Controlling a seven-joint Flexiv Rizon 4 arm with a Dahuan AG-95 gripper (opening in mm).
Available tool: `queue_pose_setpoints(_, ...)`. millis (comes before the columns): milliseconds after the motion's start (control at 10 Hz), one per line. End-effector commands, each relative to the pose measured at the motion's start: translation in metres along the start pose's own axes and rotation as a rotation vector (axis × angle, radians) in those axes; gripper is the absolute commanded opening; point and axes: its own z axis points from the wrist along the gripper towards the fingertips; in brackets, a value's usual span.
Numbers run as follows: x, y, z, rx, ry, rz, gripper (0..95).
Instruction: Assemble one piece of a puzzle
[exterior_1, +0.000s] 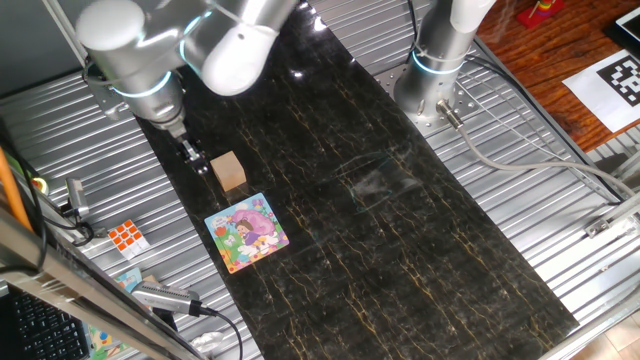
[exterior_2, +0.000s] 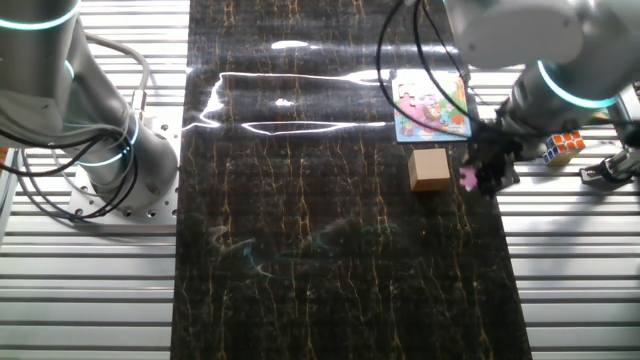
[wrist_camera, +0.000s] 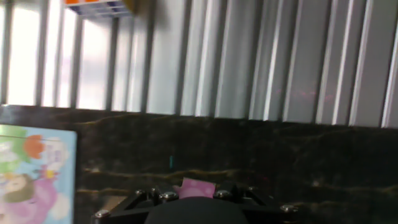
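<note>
The piece (exterior_2: 467, 177) is gripped in the claw (exterior_2: 486, 178) beside the block (exterior_2: 429, 168). It should be lifted clear, then aligned over the puzzle's (exterior_2: 432, 106) 1 gap before lowering.

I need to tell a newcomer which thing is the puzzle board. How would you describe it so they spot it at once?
Start at the dark marble-patterned strip running down the table. Near its edge, just beyond the tan wooden block, lies the puzzle: a flat square board with a pink, green and blue cartoon. Unlike the block and the Rubik's cube, it lies flat and carries a picture.
</note>
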Motion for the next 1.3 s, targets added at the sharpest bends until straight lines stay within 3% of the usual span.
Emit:
queue_pose_setpoints(100, 0.003, 0.011, -0.001, 0.003, -0.003, 0.011, 38.0)
queue_pose_setpoints(900, 0.017, 0.057, 0.001, 0.006, -0.005, 0.003, 38.0)
queue_pose_setpoints(1300, 0.023, 0.068, 0.001, 0.003, -0.005, -0.024, 38.0)
